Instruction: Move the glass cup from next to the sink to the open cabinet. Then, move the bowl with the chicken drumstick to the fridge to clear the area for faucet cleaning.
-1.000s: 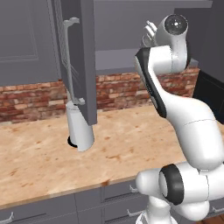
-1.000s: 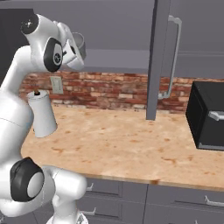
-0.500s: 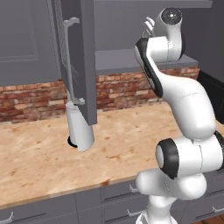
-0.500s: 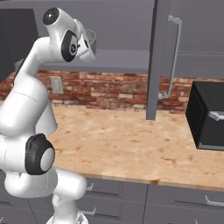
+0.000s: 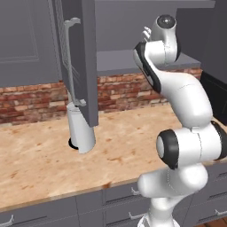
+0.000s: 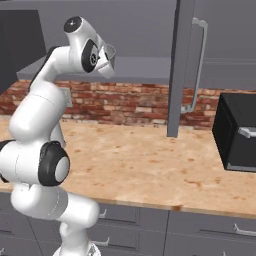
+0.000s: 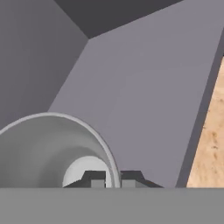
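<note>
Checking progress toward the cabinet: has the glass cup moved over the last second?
Yes. In the right base view the glass cup, held in the end effector, has shifted right toward the open cabinet door.

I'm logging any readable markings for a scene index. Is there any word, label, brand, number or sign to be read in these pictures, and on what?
None: no text, label or number can be read on the glass cup, the open cabinet, the counter or the black appliance.

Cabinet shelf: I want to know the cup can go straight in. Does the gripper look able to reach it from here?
Probably yes. The gripper, shut on the glass cup, faces the open cabinet's shelf, with nothing visible between them.
</note>
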Controlling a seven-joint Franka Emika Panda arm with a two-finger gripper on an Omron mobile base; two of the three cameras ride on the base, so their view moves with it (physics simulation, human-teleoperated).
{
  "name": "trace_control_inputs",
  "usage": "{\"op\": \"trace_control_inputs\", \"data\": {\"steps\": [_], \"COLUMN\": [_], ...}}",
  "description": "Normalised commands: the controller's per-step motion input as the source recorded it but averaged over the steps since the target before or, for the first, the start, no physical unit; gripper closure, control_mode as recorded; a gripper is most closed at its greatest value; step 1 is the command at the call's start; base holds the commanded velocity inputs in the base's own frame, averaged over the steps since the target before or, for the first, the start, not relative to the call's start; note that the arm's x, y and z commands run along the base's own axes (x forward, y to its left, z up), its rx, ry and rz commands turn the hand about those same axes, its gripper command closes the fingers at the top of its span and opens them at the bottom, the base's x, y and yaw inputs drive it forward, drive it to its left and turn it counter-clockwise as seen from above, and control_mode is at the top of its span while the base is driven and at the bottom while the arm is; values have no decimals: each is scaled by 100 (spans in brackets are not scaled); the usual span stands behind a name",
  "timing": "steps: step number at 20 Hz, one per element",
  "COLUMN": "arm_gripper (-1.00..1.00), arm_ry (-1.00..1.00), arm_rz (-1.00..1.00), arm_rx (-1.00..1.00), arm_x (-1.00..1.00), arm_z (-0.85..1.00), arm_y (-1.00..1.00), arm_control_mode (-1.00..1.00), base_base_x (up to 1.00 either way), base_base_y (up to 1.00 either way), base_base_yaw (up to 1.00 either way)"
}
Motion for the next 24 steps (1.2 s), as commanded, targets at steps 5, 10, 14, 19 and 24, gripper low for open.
{"op": "trace_control_inputs", "data": {"steps": [5, 10, 14, 19, 24], "arm_gripper": [100, -100, -100, -100, -100], "arm_ry": [8, 4, -2, -26, -24], "arm_rz": [0, 0, 0, 0, 0], "arm_rx": [1, 0, 0, 0, 0], "arm_x": [36, 23, -4, -39, -55], "arm_z": [-34, -4, 2, 38, 41], "arm_y": [0, 0, 0, 0, 0], "arm_control_mode": [-100, -100, -100, -100, -100], "base_base_x": [0, 0, 0, 0, 0], "base_base_y": [0, 0, 0, 0, 0], "base_base_yaw": [0, 0, 0, 0, 0]}}
